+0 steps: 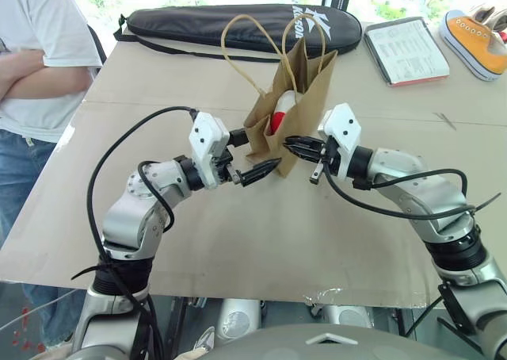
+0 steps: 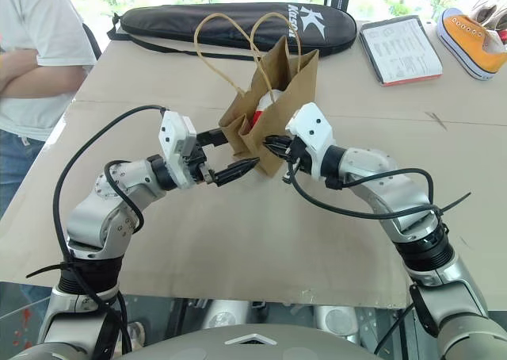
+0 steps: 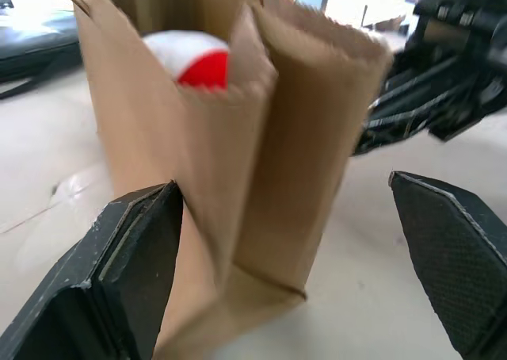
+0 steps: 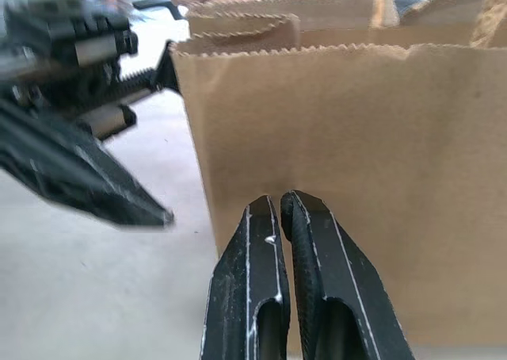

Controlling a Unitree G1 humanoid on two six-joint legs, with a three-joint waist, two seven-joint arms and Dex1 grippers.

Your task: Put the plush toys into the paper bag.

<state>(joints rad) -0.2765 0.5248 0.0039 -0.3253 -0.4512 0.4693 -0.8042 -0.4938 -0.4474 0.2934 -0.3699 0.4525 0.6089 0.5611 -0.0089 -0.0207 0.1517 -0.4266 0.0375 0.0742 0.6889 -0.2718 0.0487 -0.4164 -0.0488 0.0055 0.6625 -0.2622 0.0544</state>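
Nearest the camera, both arms reach level over the front half of the bench (image 1: 238, 241), a brown board with bare surface between the arms and the front edge. Open room also lies along the left edge and toward the right edge, where nothing stands close to the arms.

One paper bag (image 1: 305, 98) stands upright near the middle of the bench, mouth open, its two loop handles rising above it. One plush toy (image 1: 281, 110), white with a red end, sits inside the bag and shows through the mouth; a second toy cannot be made out.

Left gripper (image 1: 252, 155) points forward and to the right, its fingers spread wide on either side of the bag's near left corner; in the wrist view one finger (image 3: 139, 257) lies just beside the paper, the other stands apart. No grip is closed on the bag.

Right gripper (image 1: 295, 146) points forward and to the left, fingers pressed together with nothing between them, tips at the bag's near face; whether they touch the paper cannot be told.

Along the far edge lie one long black zip case (image 1: 238, 23), one printed booklet (image 1: 405, 49) and, at the far right corner, one orange sneaker (image 1: 475, 39). One person (image 1: 36, 59) stands beside the left edge with arms folded.
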